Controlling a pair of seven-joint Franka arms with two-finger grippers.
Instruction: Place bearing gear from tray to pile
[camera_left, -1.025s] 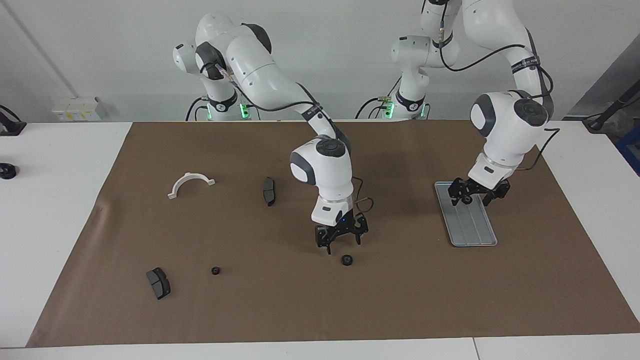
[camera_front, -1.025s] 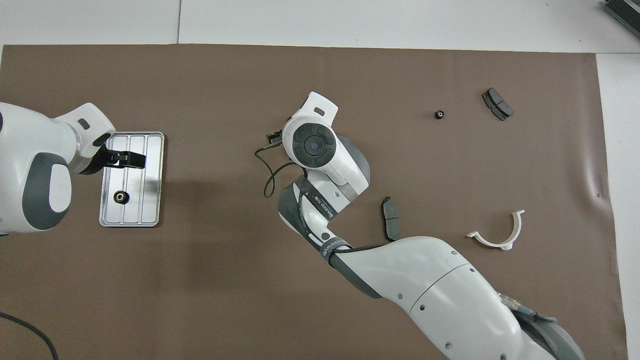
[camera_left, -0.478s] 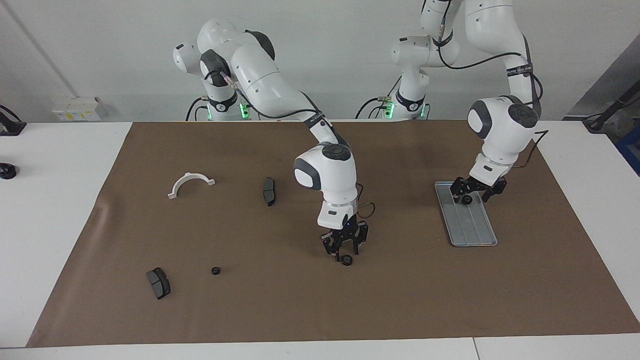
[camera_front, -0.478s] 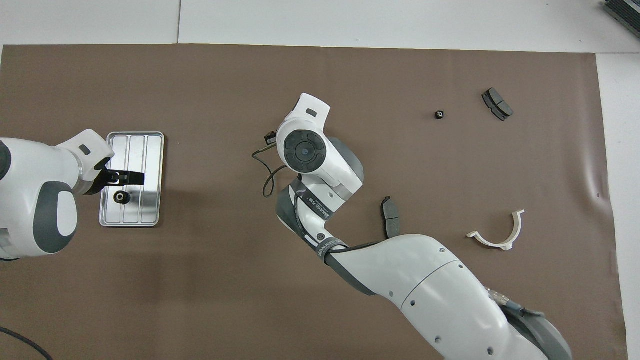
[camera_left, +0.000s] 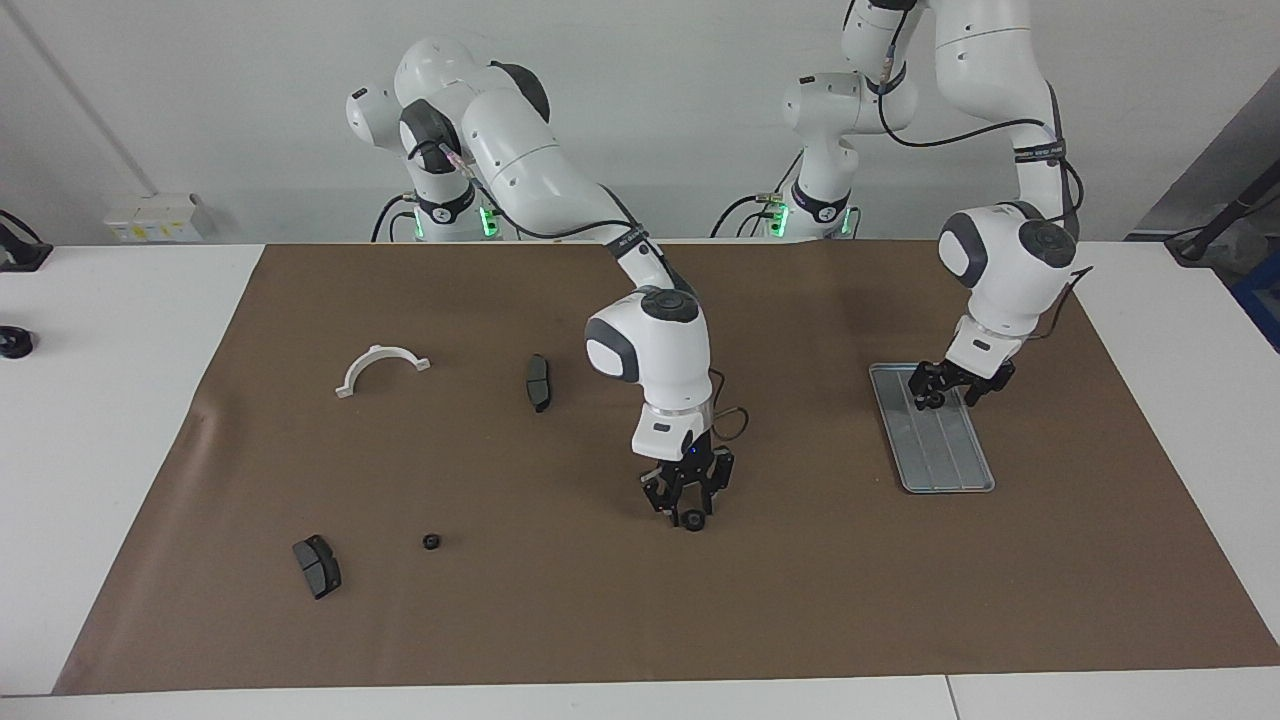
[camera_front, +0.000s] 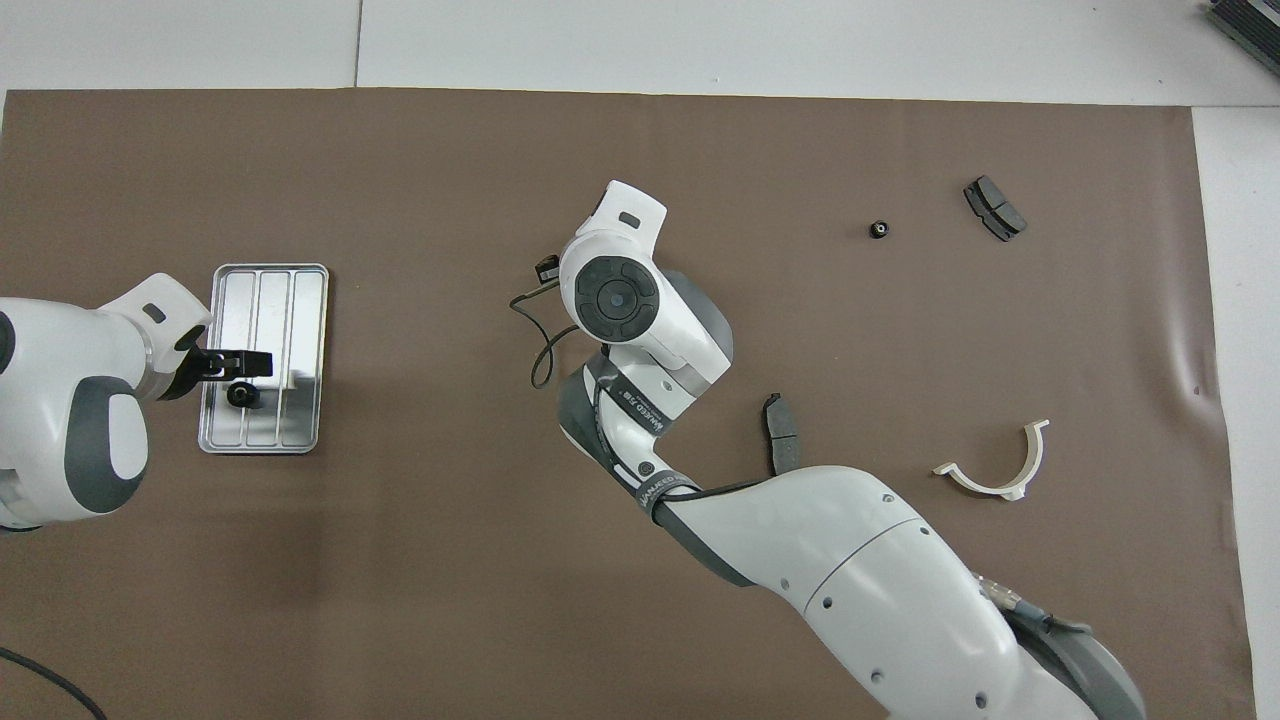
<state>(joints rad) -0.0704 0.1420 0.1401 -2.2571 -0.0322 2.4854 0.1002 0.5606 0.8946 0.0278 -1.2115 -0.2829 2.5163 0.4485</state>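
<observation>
A small black bearing gear (camera_left: 936, 401) lies in the grey ridged tray (camera_left: 955, 455) at the left arm's end of the table. It also shows in the overhead view (camera_front: 240, 395) on the tray (camera_front: 292, 290). My left gripper (camera_left: 946, 396) is open and low over the tray, its fingers either side of this gear. A second bearing gear (camera_left: 692, 519) lies on the mat mid-table. My right gripper (camera_left: 688, 507) is open and down around it. The overhead view hides both under the right wrist. The pile is a white half-ring bracket (camera_left: 381, 367) and two brake pads (camera_left: 538, 382) (camera_left: 317, 566).
A third small black gear (camera_left: 431, 542) lies on the brown mat (camera_left: 560, 620) beside the brake pad that is farther from the robots. White table surface borders the mat at both ends. A socket box (camera_left: 152, 218) sits by the wall.
My right gripper has come down from beside the mid-table gear to around it. My left gripper has drawn back along the tray toward the robots and lowered over the gear in it.
</observation>
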